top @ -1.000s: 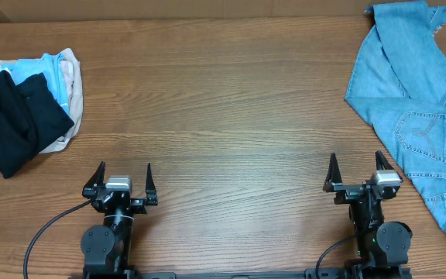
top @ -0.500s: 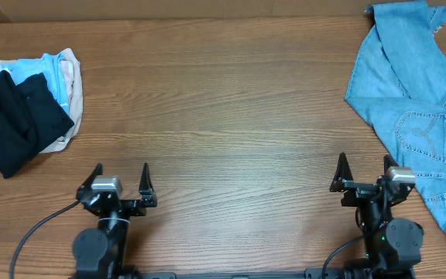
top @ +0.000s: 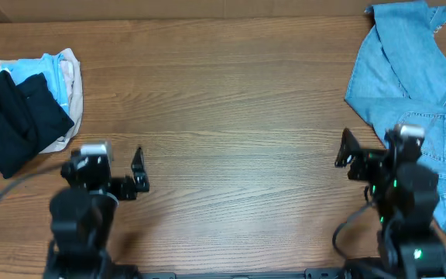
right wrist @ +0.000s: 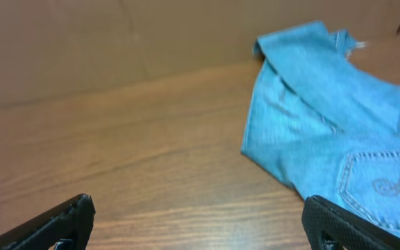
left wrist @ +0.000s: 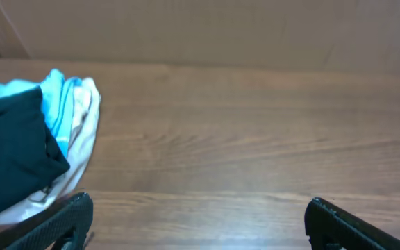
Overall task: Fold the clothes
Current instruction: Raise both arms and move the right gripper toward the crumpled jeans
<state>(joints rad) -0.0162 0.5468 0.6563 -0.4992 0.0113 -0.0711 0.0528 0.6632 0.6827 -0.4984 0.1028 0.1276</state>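
Two grippers in view, both with jaws spread wide and nothing between them. On the left wrist camera I see the left gripper (left wrist: 198, 203) with its fingers (left wrist: 54, 223) at the bottom corners of the picture and bare wooden table (top: 223, 101) between them. The right gripper (right wrist: 196, 203) looks the same on its own camera. The jeans (top: 409, 77) lie crumpled at the far right corner of the table, light blue denim, running off the right edge of the overhead view. One stitched back pocket (top: 424, 130) faces up, and a frayed hem (top: 440, 22) shows at the far end. From above, the right arm overlaps the near left part of the denim; it does not touch. At the far left sits a separate heap: a black garment (top: 10, 120) on top of a light blue garment (top: 33, 66) and a beige garment (top: 68, 85), well apart from the jeans and ahead-left of the left gripper.
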